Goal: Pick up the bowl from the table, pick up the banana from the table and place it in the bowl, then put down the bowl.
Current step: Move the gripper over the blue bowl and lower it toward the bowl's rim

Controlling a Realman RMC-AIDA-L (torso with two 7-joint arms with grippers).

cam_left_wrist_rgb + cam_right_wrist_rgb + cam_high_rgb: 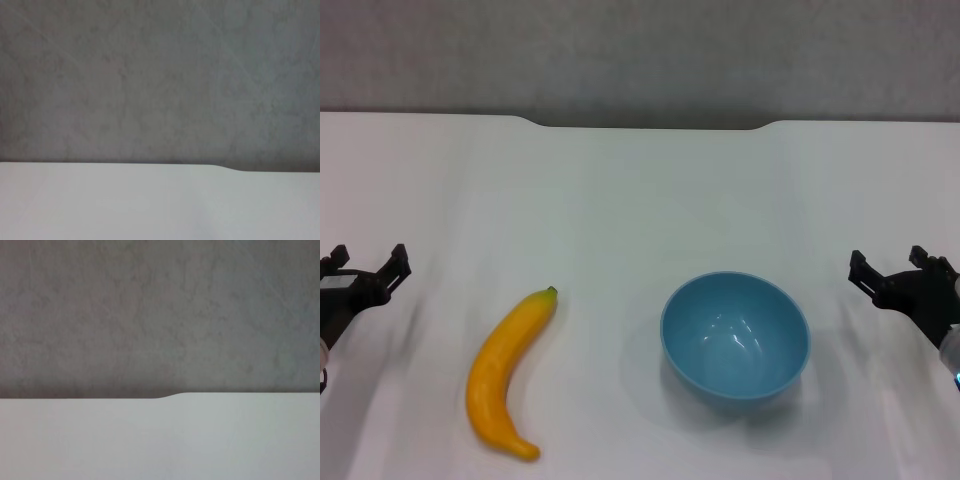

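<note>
The white table point(620, 200) carries everything. The light-blue bowl point(735, 340) sits toward the near edge, right of centre, upright and with nothing in it; it looks light, stiff and glossy, so likely slippery, best pinched at the rim. The banana point(505, 375) lies left of it, well apart, firm-looking; its middle seems the safest hold. Left gripper point(365, 270) and right gripper point(890, 270) hover open at the table's side edges.
</note>
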